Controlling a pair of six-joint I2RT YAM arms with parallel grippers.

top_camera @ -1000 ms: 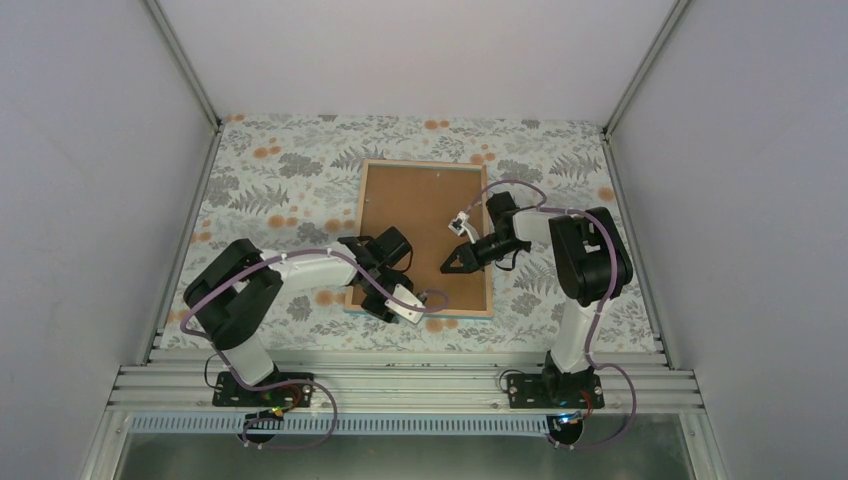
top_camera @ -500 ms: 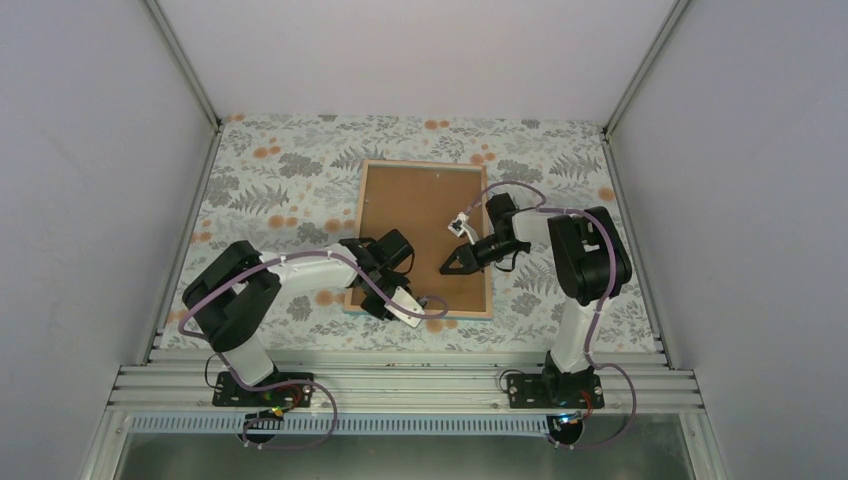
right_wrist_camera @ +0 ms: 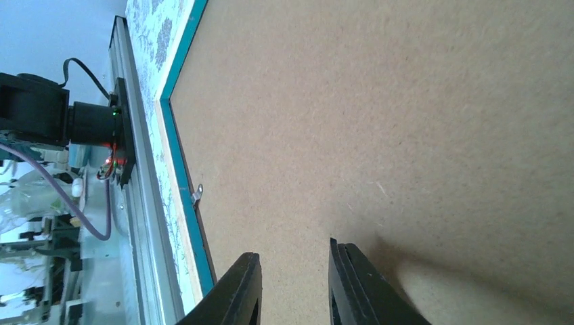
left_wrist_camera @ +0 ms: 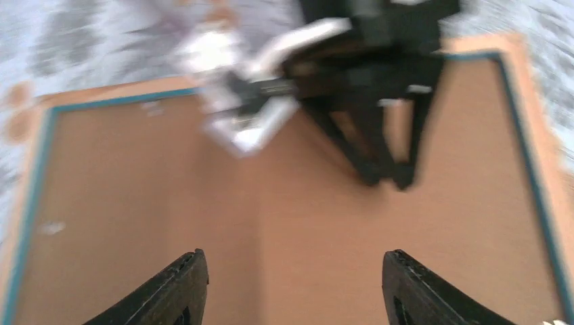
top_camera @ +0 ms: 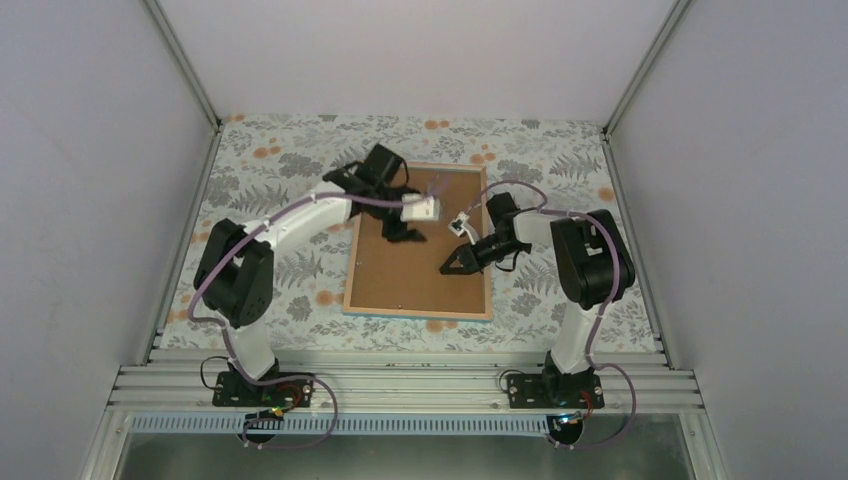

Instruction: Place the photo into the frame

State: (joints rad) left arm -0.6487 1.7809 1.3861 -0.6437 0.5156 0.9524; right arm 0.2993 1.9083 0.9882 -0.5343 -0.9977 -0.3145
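Two fingers of my left gripper (left_wrist_camera: 292, 257) stood wide apart with nothing between them and touched nothing; it hung open above the far-left part of the frame (top_camera: 418, 313), pointing in over the brown backing board (top_camera: 420, 280). That wrist view was smeared, so I could read little more from it.

My right gripper (right_wrist_camera: 291, 249) had its jaws drawn close, with only a narrow slit between them. I saw bare board through that slit, so it gripped nothing. Its tips sat low over the board at the middle of the frame's right half, casting a shadow there. I could not tell whether they touched the board.

Around them the frame lay flat, back side up, with the backing board filling it and a thin teal line running inside its pale wooden edge. A small metal tab (right_wrist_camera: 197, 194) sat at the frame's near edge. The frame rested on the floral cloth (top_camera: 280, 180).
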